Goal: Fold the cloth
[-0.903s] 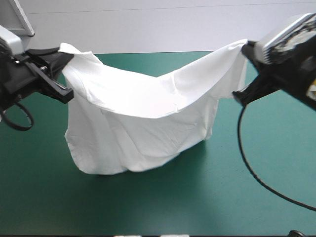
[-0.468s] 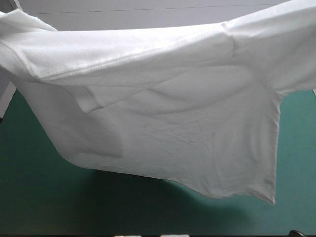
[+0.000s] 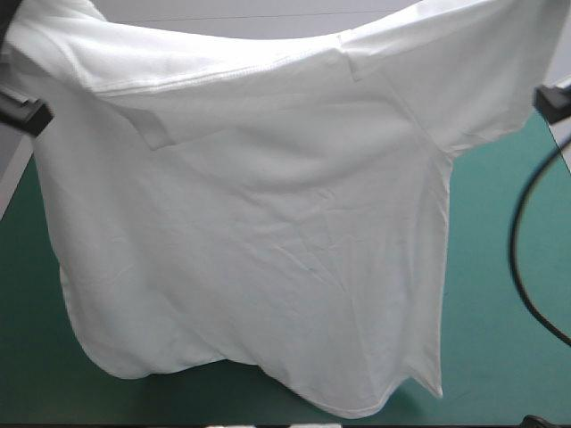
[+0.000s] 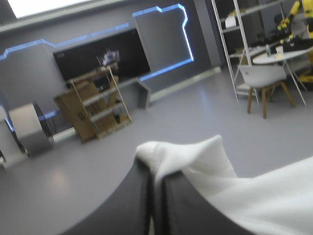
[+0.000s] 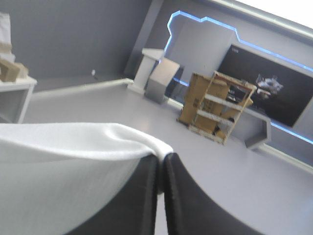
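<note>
Between the two broad black fingers of the left gripper (image 4: 156,183), which were pressed all but together, a bunched corner of the white short-sleeved fabric T-shirt (image 4: 195,156) was pinched. The cloth rose in a small peak above the fingertips and trailed away to one side. The right gripper (image 5: 160,171) was likewise nearly closed on the shirt, nipping a rolled edge that ran off from its fingertips as a smooth white band.

Seen from above, the garment hung lifted between the two arms as one broad sheet. Its top edge sagged shallowly at the middle, and a short sleeve stood out on the right gripper's side. The body dropped in light creases to an uneven hem, lowest toward the right arm's side. This hem hung over the near part of the table with its teal-green cover (image 3: 508,294). Whether the hem touched the cover could not be told.
</note>
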You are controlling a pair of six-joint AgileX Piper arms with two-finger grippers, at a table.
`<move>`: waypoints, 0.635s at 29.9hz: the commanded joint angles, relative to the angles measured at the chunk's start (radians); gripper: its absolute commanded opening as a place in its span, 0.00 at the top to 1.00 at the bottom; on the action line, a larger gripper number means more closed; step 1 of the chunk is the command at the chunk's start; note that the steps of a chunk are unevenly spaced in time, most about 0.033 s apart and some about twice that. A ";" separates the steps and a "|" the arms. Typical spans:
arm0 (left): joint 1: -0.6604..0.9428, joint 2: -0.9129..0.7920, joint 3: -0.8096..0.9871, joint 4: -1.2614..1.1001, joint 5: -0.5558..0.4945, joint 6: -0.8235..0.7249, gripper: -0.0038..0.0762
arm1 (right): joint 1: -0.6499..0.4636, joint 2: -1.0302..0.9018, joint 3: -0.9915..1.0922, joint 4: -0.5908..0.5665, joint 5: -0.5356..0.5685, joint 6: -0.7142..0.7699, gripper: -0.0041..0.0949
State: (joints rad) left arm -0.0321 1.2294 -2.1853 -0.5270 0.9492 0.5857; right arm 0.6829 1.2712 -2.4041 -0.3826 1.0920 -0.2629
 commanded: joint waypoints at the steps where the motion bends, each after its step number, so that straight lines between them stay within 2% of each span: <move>1: -0.001 0.135 -0.007 -0.007 -0.050 -0.015 0.93 | 0.000 0.088 -0.006 -0.117 -0.028 0.029 0.97; 4: -0.001 0.254 -0.007 -0.007 -0.044 -0.015 0.93 | -0.007 0.184 -0.006 -0.182 -0.005 0.043 0.97; 7: -0.001 0.375 -0.007 -0.018 -0.037 -0.001 0.93 | -0.081 0.281 -0.006 -0.116 -0.026 0.049 0.97; 11: -0.001 0.533 -0.009 -0.018 -0.091 0.011 0.93 | -0.278 0.413 -0.006 0.041 -0.103 0.049 0.97; 13: -0.001 0.602 -0.014 -0.018 -0.159 0.019 0.93 | -0.390 0.475 -0.006 0.175 -0.182 0.049 0.97; 15: -0.001 0.667 -0.047 -0.016 -0.218 0.023 0.93 | -0.498 0.540 -0.006 0.367 -0.239 0.001 0.97; 17: -0.001 0.728 -0.100 -0.016 -0.219 0.026 0.93 | -0.561 0.608 -0.006 0.498 -0.266 -0.063 0.97; 19: -0.001 0.795 -0.157 -0.024 -0.178 0.021 0.92 | -0.582 0.678 -0.006 0.535 -0.274 -0.095 0.95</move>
State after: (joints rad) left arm -0.0321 2.0230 -2.2497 -0.5099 0.8265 0.6097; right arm 0.1386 1.9315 -2.3883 0.0594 0.9228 -0.3004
